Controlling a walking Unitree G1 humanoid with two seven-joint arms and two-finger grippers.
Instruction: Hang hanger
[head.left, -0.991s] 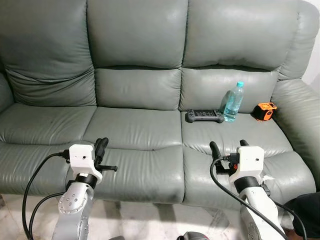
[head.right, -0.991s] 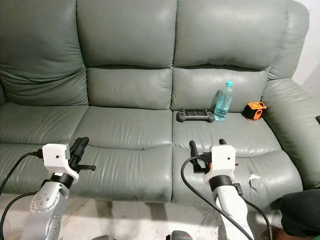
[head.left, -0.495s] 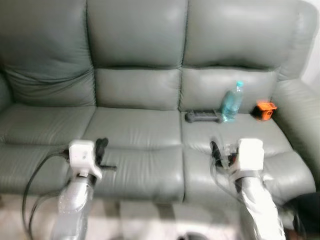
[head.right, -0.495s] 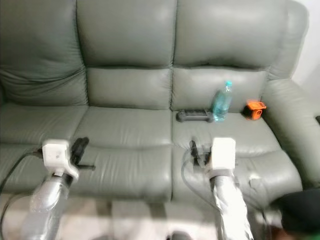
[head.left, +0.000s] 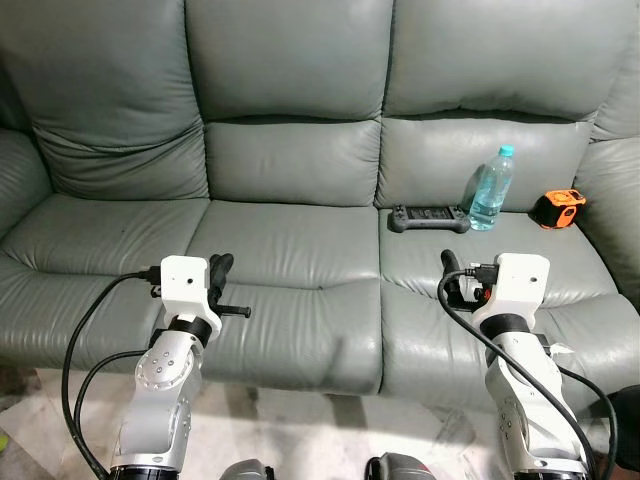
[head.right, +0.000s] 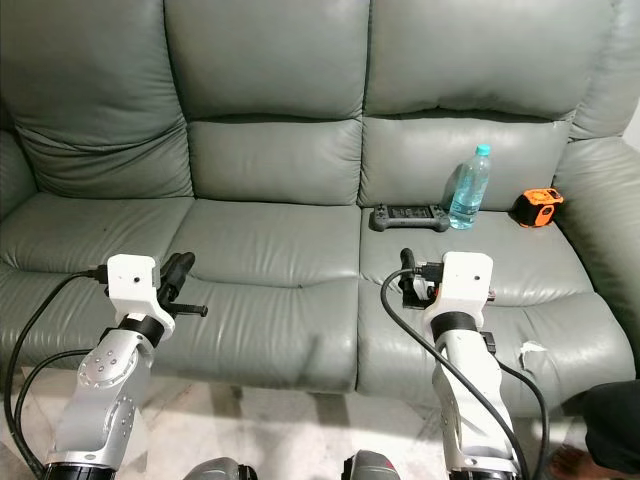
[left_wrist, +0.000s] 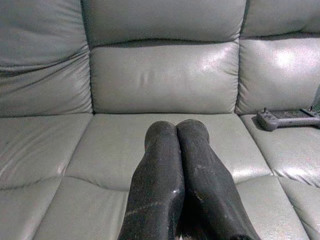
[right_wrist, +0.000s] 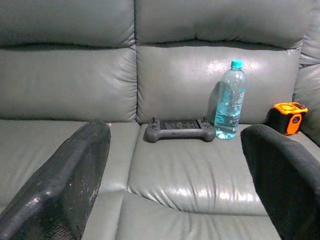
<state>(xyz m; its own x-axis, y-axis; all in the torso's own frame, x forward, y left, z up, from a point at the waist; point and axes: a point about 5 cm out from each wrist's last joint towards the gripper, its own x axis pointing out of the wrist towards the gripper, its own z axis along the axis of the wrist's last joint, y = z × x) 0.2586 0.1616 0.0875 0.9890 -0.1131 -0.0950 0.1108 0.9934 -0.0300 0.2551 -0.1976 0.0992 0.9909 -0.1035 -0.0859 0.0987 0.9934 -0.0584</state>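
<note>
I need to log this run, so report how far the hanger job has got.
Nothing looks done: no hanger can be seen. The left gripper is shut and empty, and the right gripper is open and empty; both are held over the front of the sofa. On its seat lie a controller, a water bottle and a tape measure. Finding, grasping and hanging all remain.

No readable text, brand, number or sign anywhere. Water bottle (right_wrist: 229, 100), ahead of the right gripper (right_wrist: 175, 180) on the sofa seat: label band too small and blurred to read. Dark handheld controller (right_wrist: 179, 130) just beside it: no legible marking. Orange and black tape measure (right_wrist: 286, 116) further out to that gripper's outer side: face too small to make out any print.
</note>
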